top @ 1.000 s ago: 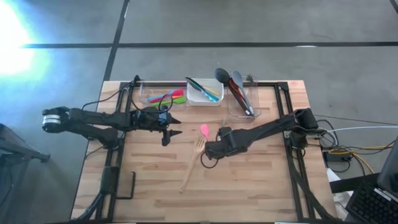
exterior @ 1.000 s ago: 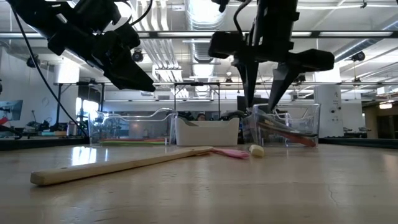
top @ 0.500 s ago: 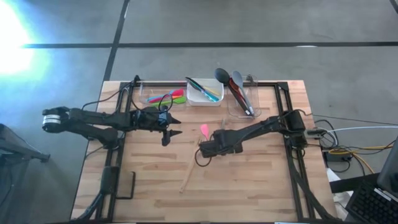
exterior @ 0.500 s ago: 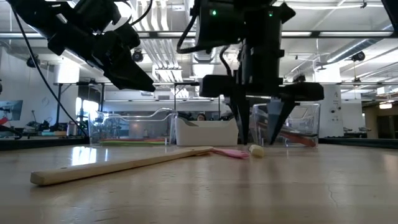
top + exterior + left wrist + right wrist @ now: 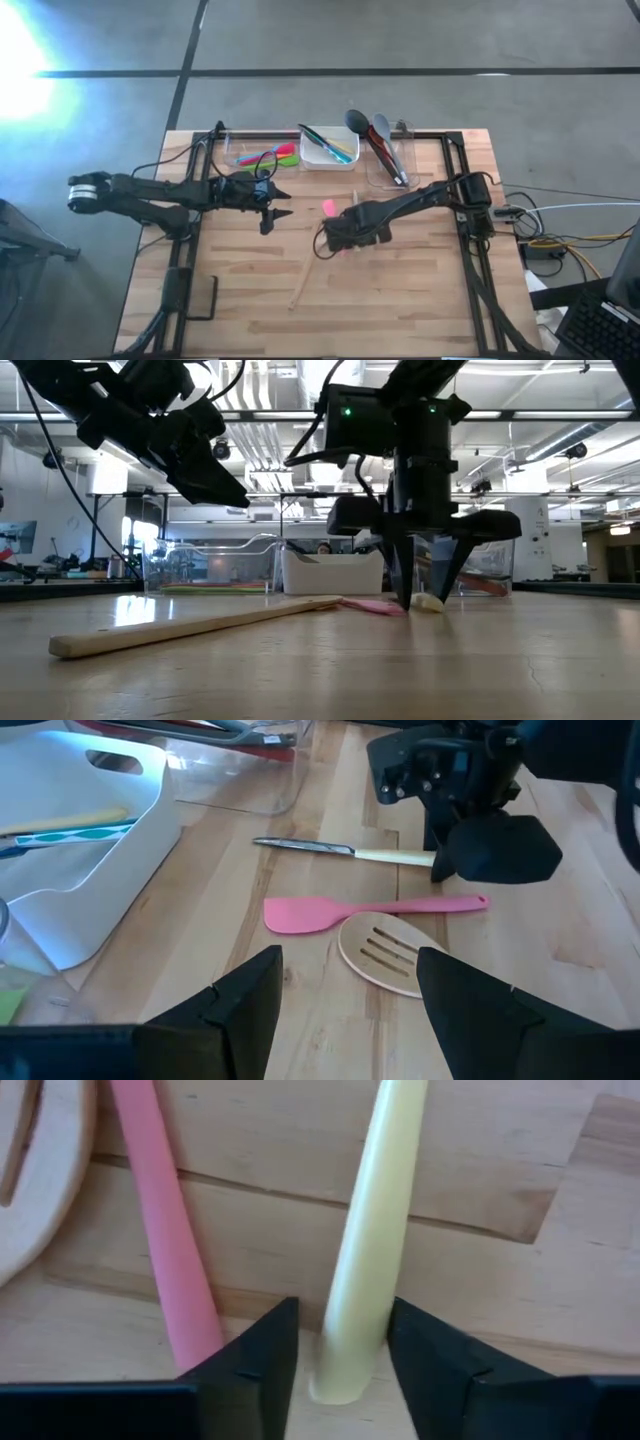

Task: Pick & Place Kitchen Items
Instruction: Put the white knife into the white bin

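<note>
Because the cream-handled knife [image 5: 345, 850] lies flat on the desk [image 5: 400, 290], the right gripper [image 5: 424, 598] comes down from straight above, so that one finger stands on each side of the pale handle [image 5: 368, 1240]; the jaws are set close around it, but I cannot tell whether they already squeeze it or only frame it. Just beside the knife lie the pink spatula [image 5: 370, 909] and the wooden slotted spatula [image 5: 385, 955], whose long handle runs toward the near edge, so I think the grip must be narrow to avoid catching the pink handle too. At the far side stand three tubs: a clear tub [image 5: 258, 157] with green and pink utensils, a white tub [image 5: 328, 150] with teal ones, and another clear tub [image 5: 392, 160] with the ladle and red tools, probably the places for sorting. The left gripper [image 5: 272, 207] waits above the desk near the first tub, jaws open and holding nothing.
</note>
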Robot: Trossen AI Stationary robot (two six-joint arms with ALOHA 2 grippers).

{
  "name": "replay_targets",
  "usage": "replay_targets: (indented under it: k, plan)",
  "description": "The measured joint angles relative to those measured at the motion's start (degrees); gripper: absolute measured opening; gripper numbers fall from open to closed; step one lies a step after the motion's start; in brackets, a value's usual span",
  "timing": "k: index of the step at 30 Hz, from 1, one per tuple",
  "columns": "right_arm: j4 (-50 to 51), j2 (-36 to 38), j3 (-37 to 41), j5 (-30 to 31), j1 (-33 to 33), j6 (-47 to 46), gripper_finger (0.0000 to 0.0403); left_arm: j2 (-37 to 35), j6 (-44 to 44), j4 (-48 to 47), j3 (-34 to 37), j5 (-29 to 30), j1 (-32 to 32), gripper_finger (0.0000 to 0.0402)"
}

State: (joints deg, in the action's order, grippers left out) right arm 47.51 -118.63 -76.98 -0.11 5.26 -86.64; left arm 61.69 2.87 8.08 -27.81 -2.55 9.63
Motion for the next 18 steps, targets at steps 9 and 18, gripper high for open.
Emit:
replay_targets:
  k: [9,18]
  plan:
    - [0.9,0.9,1.3,0.9,0.1,2.9,0.0066,0.0,0.1,0.0,0.0,0.0,0.0,0.0234]
    - [8.8,9.2,2.0,6.7,2.1,2.1,0.0066,0.0,0.1,0.6,0.0,0.0,0.0,0.0234]
